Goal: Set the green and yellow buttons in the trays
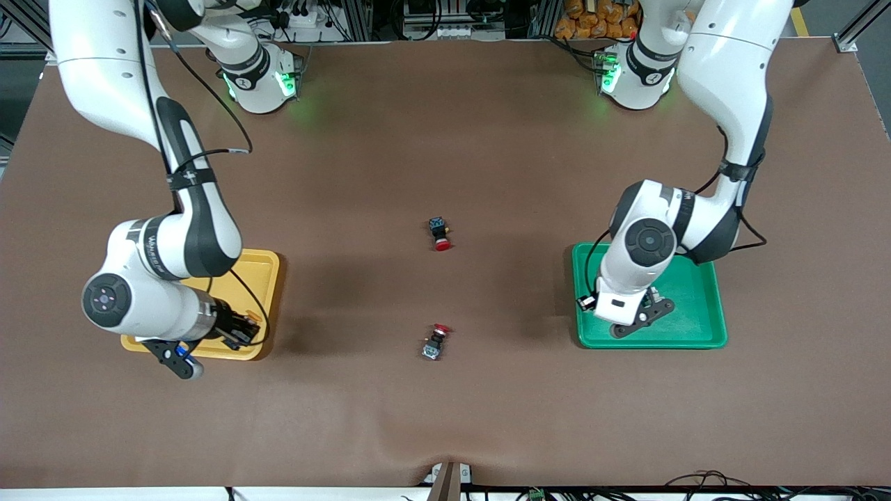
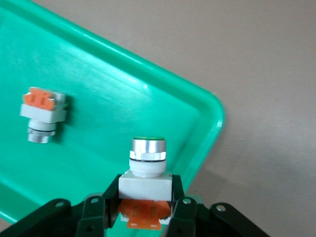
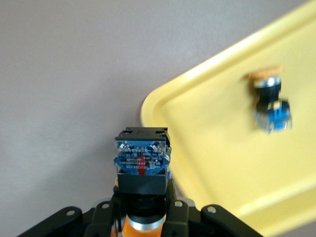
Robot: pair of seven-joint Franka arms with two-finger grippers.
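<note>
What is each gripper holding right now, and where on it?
Left gripper pinches a silver-white button by its orange block end. Right gripper pinches a yellow-capped button near its cap.

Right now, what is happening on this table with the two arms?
Both arms are sorting push-button switches into trays. The left gripper holds a silver-white button over the green tray, where another silver-white button already lies. The right gripper holds a yellow-capped button at the yellow tray, which already holds one. Two red-capped switches lie mid-table.
</note>
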